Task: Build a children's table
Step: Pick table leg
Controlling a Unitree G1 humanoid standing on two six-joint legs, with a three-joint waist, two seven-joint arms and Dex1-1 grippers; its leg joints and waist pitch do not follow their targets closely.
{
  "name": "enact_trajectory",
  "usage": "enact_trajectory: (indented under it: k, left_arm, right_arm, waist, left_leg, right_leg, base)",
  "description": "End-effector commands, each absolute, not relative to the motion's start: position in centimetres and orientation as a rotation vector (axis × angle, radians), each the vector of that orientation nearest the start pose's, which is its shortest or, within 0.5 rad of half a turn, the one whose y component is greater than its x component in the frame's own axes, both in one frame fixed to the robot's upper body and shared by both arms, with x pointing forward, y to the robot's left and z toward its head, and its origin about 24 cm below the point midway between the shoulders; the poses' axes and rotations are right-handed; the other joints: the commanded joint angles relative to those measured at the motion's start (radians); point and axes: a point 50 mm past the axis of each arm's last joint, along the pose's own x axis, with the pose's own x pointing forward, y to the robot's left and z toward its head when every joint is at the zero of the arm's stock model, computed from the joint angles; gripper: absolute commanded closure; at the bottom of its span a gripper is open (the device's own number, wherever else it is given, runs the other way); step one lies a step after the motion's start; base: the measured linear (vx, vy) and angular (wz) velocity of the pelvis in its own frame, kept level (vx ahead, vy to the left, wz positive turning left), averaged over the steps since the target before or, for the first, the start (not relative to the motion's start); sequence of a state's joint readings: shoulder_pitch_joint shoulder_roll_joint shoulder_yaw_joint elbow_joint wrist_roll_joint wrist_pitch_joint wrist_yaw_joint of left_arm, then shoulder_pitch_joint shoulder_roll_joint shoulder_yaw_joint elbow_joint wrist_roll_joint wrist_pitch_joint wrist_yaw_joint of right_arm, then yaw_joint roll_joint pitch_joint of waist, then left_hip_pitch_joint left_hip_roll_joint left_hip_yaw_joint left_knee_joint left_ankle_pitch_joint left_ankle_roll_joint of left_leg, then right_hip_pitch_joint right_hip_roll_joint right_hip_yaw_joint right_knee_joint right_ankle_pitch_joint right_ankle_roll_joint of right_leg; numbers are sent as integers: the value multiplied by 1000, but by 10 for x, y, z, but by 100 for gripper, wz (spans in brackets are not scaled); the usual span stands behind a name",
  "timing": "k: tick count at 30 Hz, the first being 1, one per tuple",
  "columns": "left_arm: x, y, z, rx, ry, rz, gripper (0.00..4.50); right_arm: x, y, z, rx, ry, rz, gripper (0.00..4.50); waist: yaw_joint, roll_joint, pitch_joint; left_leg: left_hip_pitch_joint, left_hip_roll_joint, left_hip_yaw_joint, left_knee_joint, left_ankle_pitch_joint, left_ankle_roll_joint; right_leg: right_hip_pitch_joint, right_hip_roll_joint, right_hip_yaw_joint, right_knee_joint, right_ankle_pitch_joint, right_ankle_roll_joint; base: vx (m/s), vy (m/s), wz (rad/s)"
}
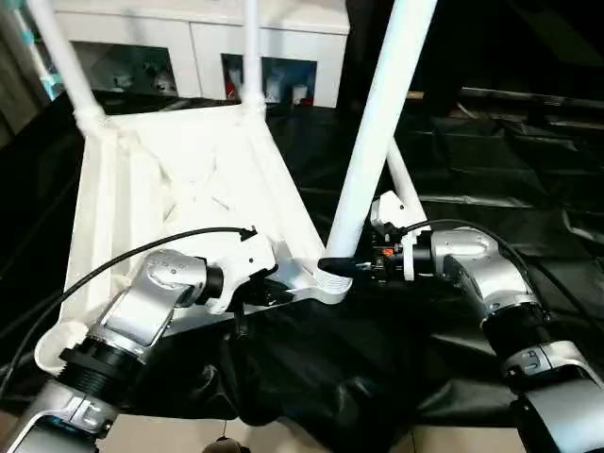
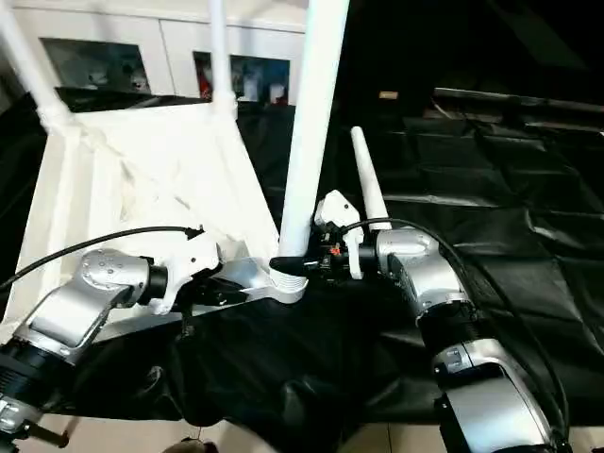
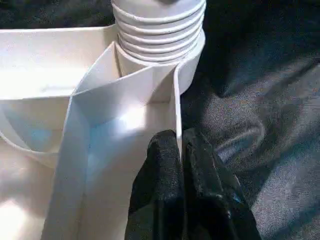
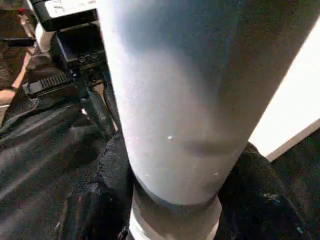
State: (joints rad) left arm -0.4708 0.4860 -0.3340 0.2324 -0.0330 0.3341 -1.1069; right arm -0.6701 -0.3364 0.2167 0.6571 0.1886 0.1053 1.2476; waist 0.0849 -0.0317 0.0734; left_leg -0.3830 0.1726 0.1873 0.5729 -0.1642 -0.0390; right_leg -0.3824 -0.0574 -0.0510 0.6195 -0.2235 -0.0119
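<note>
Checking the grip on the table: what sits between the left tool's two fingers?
In the left wrist view, the left tool is shut on a thin upright rib of the tabletop, just below the leg's threaded base.

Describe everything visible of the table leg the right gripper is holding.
The near leg is a long, smooth white plastic tube. It stands nearly upright, leaning slightly, in the ribbed corner socket of the upturned white tabletop; whether it is fully seated cannot be told. The right gripper clasps it just above the socket, a black finger on each side. The left gripper pinches the tabletop's rim nearby. Its upper end leaves the picture.
</note>
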Motion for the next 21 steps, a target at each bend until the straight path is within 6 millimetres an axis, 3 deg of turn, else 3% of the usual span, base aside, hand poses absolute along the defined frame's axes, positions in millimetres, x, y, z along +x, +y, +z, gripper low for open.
enact_trajectory:
  k: [1, 8, 12, 17, 21]
  left_arm:
    - [294, 129, 75, 477, 442, -1347, 450]
    - [288, 132, 76, 479, 477, -1414, 450]
    - [289, 134, 78, 490, 485, -1417, 450]
    - [300, 133, 81, 477, 454, -1310, 450]
    - [306, 131, 86, 424, 442, -1226, 450]
  right_arm:
    - [308, -131, 29, -158, 563, 1417, 260]
    - [304, -131, 27, -193, 589, 1487, 260]
    - [306, -129, 27, -200, 576, 1483, 260]
    - [313, -124, 26, -185, 512, 1364, 260]
    - [320, -123, 23, -129, 487, 1205, 260]
  waist:
    - [-4, 7, -32]
    - [2, 9, -38]
    - [1, 11, -37]
    - [-2, 8, -32]
    - [-7, 8, -19]
  left_leg:
    - [26, 74, -32, -84, -306, 15]
    - [26, 75, -24, -81, -219, 47]
    - [26, 76, -24, -83, -232, 42]
    - [29, 77, -25, -88, -284, 18]
    - [37, 76, -37, -96, -400, -27]
  right_leg:
    - [15, -99, 59, -95, -281, -213]
    - [22, -96, 55, -83, -131, -247]
    - [23, -97, 55, -85, -147, -252]
    - [20, -99, 59, -93, -228, -240]
    - [9, -109, 62, -113, -478, -183]
  base:
    - [0, 0, 0]
    - [0, 0, 0]
    - [0, 0, 0]
    - [0, 0, 0]
    - [0, 0, 0]
